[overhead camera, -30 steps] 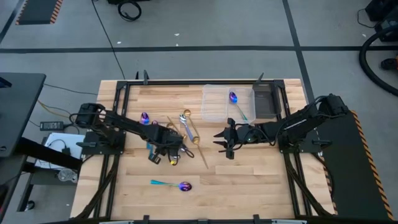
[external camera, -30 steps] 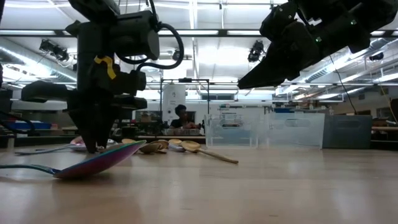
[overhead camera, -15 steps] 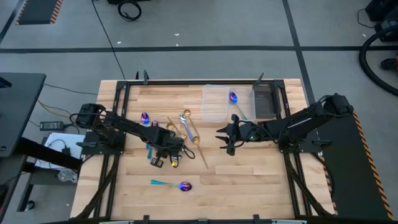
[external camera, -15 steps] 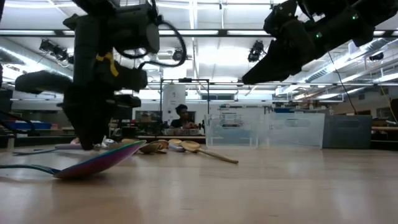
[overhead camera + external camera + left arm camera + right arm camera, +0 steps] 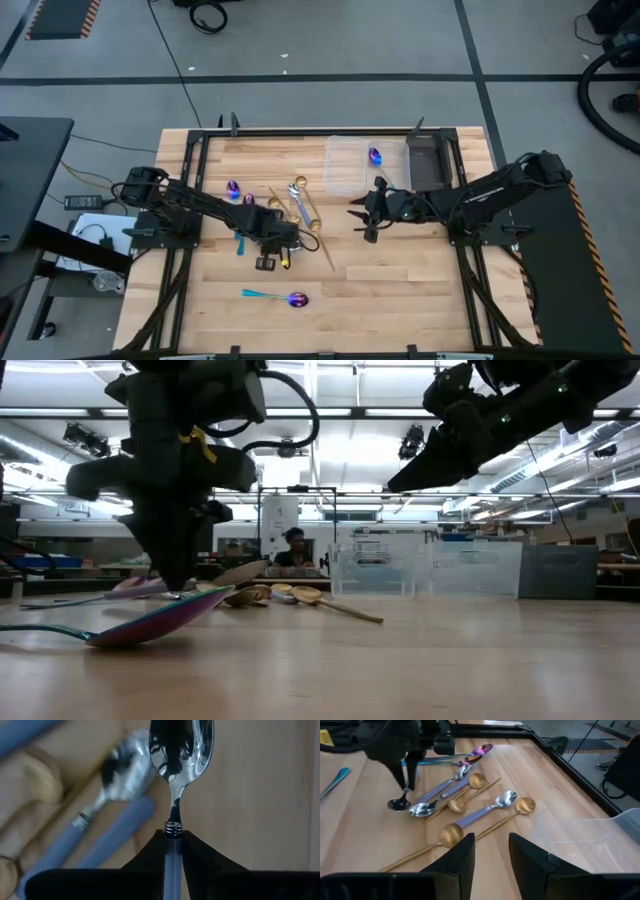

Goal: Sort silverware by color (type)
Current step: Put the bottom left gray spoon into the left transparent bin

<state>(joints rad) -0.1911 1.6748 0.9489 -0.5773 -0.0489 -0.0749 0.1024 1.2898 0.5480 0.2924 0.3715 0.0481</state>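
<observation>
Your left pincer (image 5: 268,262) is closed on the pale lavender handle of a silver spoon (image 5: 178,750), gripping it just behind the ringed collar, with the shiny bowl sticking out past the fingertips. In the right wrist view that spoon is held nearly level, its bowl raised clear of the bench (image 5: 400,290) just beside the cluster of loose silverware (image 5: 465,795). That cluster, near the bench's middle, holds more silver spoons with lavender handles and several gold spoons (image 5: 451,834), some overlapping.

An iridescent purple spoon with a teal handle (image 5: 278,296) lies alone nearer the front edge; another iridescent spoon (image 5: 233,188) sits by the left arm. One more iridescent spoon (image 5: 375,155) rests in the clear compartment tray (image 5: 345,165) at the back.

Your right pincer (image 5: 364,222) hovers above the bench between the cluster and the tray, fingers parted and holding nothing.
</observation>
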